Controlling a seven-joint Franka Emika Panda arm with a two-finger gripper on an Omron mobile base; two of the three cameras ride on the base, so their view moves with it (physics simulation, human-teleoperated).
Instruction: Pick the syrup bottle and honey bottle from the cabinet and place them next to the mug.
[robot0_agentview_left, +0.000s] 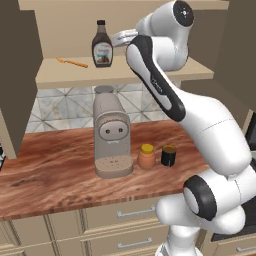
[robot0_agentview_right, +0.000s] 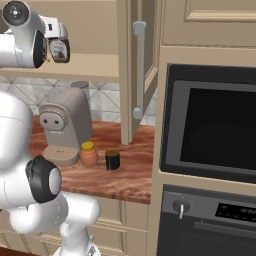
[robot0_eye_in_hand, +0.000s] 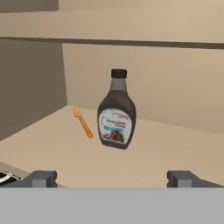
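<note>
The syrup bottle (robot0_agentview_left: 102, 46) stands upright on the light shelf of the open wall cabinet (robot0_agentview_left: 120, 74), with a thin orange stick (robot0_agentview_left: 72, 62) lying flat on the shelf just to its left. The robot's hand (robot0_eye_in_hand: 112, 178) is raised to shelf height at the cabinet's open front, facing the bottle with its two fingertips (robot0_eye_in_hand: 41, 178) spread wide and nothing between them; the bottle stands apart from them, farther back on the shelf. On the wooden bench (robot0_agentview_left: 60, 170) below, a grey coffee machine (robot0_agentview_left: 112, 135) stands under the shelf. Just to its right sits the honey bottle (robot0_agentview_left: 146, 156), upright with its yellow lid on, and right beside that, on its far side from the machine, the small black mug (robot0_agentview_left: 168, 155). In the right base view the honey bottle (robot0_agentview_right: 88, 154) and mug (robot0_agentview_right: 112, 158) stand side by side near an open cabinet door (robot0_agentview_right: 131, 70), with a built-in oven (robot0_agentview_right: 210, 130) farther right.
</note>
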